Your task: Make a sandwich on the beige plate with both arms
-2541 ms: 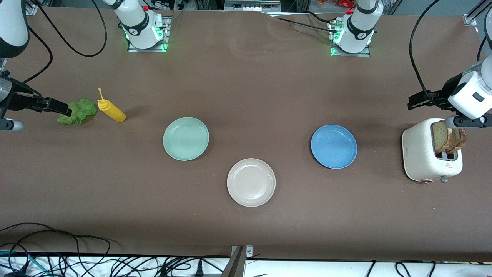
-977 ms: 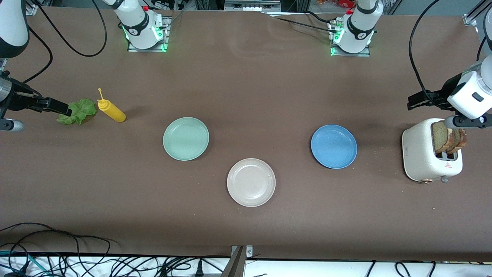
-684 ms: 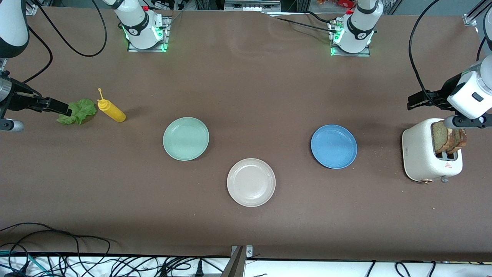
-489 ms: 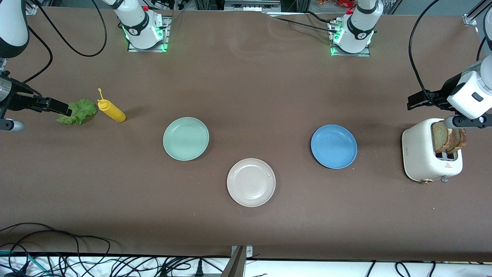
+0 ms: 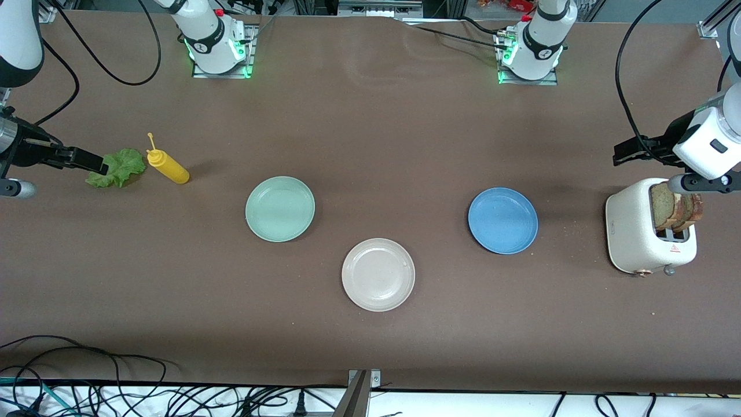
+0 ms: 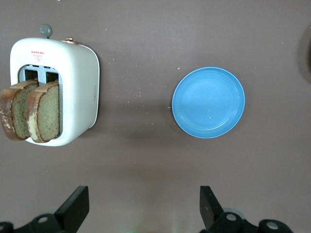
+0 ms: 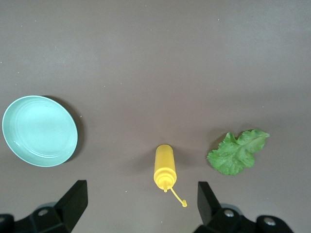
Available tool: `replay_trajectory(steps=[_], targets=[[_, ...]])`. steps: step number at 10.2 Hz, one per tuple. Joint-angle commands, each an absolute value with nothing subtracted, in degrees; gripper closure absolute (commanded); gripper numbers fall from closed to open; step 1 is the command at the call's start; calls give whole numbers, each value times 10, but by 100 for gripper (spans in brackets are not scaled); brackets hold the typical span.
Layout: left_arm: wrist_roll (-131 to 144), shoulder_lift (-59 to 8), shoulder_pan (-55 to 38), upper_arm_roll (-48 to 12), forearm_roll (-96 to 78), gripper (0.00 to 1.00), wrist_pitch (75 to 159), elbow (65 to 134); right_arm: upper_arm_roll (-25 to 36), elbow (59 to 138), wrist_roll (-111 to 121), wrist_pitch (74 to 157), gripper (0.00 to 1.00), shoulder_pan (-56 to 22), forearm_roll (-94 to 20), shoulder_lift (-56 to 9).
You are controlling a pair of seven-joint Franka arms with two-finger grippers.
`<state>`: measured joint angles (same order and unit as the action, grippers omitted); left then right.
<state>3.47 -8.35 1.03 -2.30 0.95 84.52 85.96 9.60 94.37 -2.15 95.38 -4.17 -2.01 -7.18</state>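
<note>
Between the three plates and the table's edges, broad bare brown tabletop (image 5: pixel 405 139). Toward the right arm's end, right gripper (image 7: pixel 138 206) raised with fingers spread wide and empty, over bare table near the lettuce leaf (image 5: pixel 117 168) and yellow squeeze bottle (image 5: pixel 167 166), the leaf lying flat, the bottle standing upright. Toward the left arm's end, left gripper (image 6: pixel 143 206) likewise spread and empty, up beside the white toaster (image 5: pixel 637 231). Two bread slices (image 6: pixel 31 115) upright in the toaster's slots. Beige plate (image 5: pixel 378 274) empty, nearest the front camera, between the empty pale green plate (image 5: pixel 280 208) and empty blue plate (image 5: pixel 502 220).
</note>
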Motion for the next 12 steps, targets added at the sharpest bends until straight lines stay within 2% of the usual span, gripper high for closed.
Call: replay_trajectory(steps=[1, 10, 12], targets=[[25, -86, 8, -22, 5, 0, 839, 853, 97, 937, -15, 953, 0, -39, -30, -74], [25, -88, 8, -22, 12, 0, 842, 852, 97, 937, -15, 953, 0, -40, -30, -74], [32, -168, 36, -11, 14, 0, 846, 833, 96, 937, -15, 953, 0, -40, -30, -74]])
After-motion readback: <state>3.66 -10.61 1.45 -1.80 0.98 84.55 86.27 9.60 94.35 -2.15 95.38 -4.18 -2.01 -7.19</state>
